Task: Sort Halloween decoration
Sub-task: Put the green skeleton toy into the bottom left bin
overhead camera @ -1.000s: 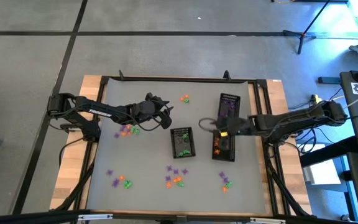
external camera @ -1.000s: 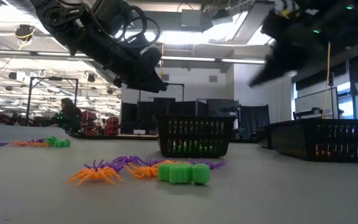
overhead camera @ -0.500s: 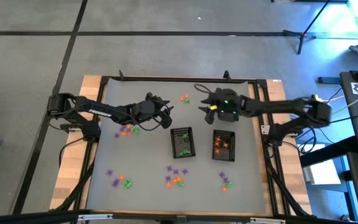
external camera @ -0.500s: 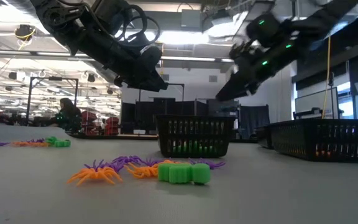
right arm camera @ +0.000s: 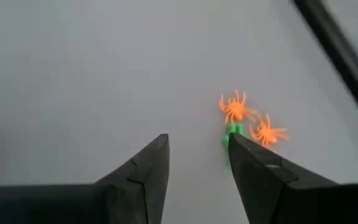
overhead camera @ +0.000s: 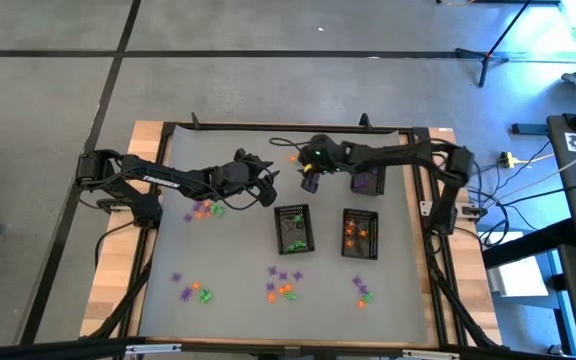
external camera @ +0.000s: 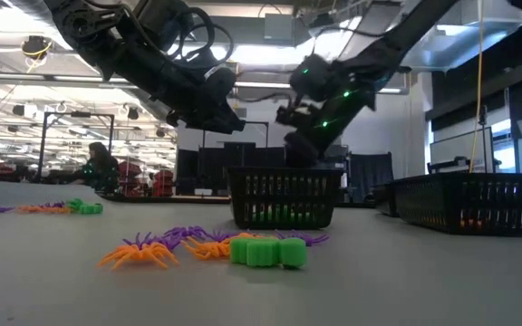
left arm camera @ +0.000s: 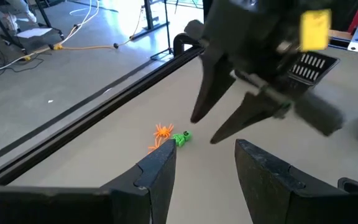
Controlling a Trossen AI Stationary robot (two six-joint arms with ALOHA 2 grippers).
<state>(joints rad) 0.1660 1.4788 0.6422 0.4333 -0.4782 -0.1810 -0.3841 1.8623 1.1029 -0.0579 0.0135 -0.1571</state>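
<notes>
My right gripper (right arm camera: 197, 165), fingers spread, empty, above two orange spiders (right arm camera: 235, 107) and green trinket (right arm camera: 230, 134), frame centre-right.

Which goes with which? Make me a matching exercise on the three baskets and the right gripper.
Things:
1. middle basket
2. front right basket
3. far basket
4. right gripper

States:
A. orange pieces inside
B. open, near two orange spiders
C. green pieces inside
D. purple pieces inside

Pairs: 1-C, 2-A, 3-D, 4-B
</notes>
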